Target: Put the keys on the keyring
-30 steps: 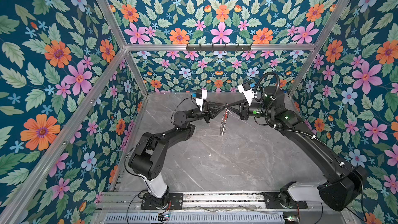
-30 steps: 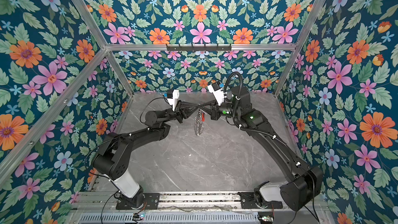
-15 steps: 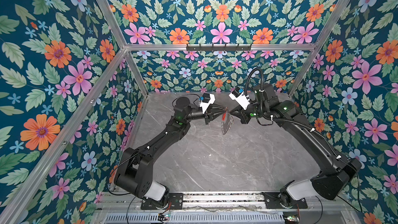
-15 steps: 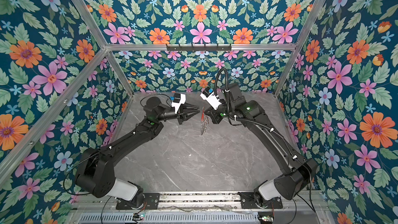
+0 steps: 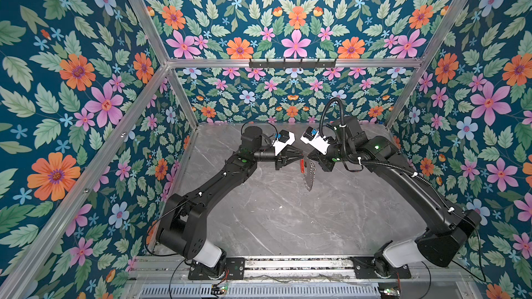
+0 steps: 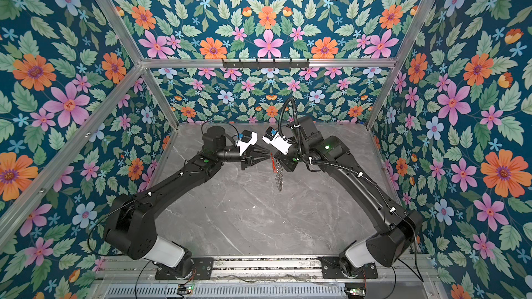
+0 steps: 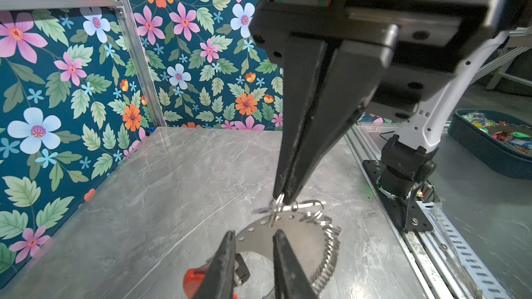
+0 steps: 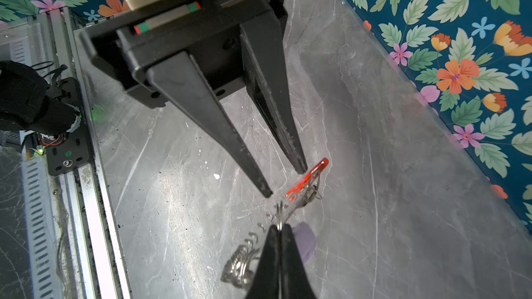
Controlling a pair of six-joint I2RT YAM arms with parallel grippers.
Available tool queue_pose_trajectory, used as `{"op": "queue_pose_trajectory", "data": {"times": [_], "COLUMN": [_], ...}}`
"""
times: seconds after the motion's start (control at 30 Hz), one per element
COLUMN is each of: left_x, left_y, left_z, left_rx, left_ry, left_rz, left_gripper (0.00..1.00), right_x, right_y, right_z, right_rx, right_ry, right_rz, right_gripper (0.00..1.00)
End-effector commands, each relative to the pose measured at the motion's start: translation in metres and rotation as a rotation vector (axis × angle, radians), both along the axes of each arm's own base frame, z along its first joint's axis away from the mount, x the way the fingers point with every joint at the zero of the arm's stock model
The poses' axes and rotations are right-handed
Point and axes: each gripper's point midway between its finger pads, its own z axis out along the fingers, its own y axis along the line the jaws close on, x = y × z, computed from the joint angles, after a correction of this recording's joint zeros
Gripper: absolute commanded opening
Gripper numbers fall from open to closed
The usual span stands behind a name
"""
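Note:
The keyring [image 5: 308, 179] hangs in mid-air over the marble table, red section [image 5: 301, 165] uppermost, with its row of silver rings [image 7: 331, 243] curving below. My right gripper [image 8: 279, 227] is shut on a small silver ring [image 7: 277, 200] at the keyring's upper edge. A lilac-tagged key [image 8: 302, 241] hangs right beside those tips. My left gripper [image 7: 254, 232] faces it from the other side, open, its tips by the red section [image 8: 306, 181] and the keyring's metal plate [image 7: 299, 234]. In both top views the two grippers [image 6: 269, 155] [image 6: 275, 156] meet tip to tip. No other key shows.
Floral walls close in the grey marble table [image 5: 273, 220] on three sides. An aluminium rail [image 5: 288, 266] with both arm bases runs along the front. A black hook rack [image 5: 292, 63] hangs on the back wall. Outside the cell stands a dark tray [image 7: 489, 156] of coloured bits.
Both grippers have come a little forward and lower with the keyring. The left jaws have opened slightly. The right gripper stays shut on the ring.

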Motion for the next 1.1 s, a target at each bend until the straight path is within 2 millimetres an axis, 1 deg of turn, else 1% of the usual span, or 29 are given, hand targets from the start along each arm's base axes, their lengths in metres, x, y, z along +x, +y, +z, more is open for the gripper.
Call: {"op": "queue_pose_trajectory", "data": {"times": [0.0,0.3,0.37,0.53,0.63,0.67,0.97,1.07], "left_x": [-0.006,-0.01,-0.012,-0.014,-0.016,-0.017,-0.017,-0.015], "left_y": [-0.001,-0.005,-0.006,-0.009,-0.01,-0.01,-0.011,-0.012], "left_z": [0.006,0.01,0.011,0.009,0.007,0.006,0.004,0.008], "left_rx": [-0.012,-0.025,-0.026,-0.026,-0.023,-0.022,-0.022,-0.037], "left_ry": [-0.024,-0.027,-0.029,-0.023,-0.015,-0.011,-0.011,0.002], "left_rz": [-0.034,-0.055,-0.061,-0.076,-0.09,-0.092,-0.097,-0.088], "left_gripper": [0.26,0.22,0.2,0.11,0.01,0.0,0.0,0.0], "right_x": [-0.002,-0.004,-0.005,-0.006,-0.007,-0.007,-0.004,-0.003], "right_y": [0.003,0.01,0.011,0.014,0.016,0.016,0.017,0.017], "right_z": [0.005,0.004,0.003,0.008,0.014,0.015,0.013,0.012], "right_rx": [-0.002,-0.006,-0.009,0.014,0.039,0.045,0.046,0.05], "right_ry": [-0.021,-0.012,-0.01,-0.015,-0.023,-0.024,-0.023,-0.023], "right_rz": [0.03,0.05,0.053,0.054,0.057,0.057,0.043,0.037], "right_gripper": [0.0,0.0,0.0,0.0,0.0,0.0,0.0,0.0]}}
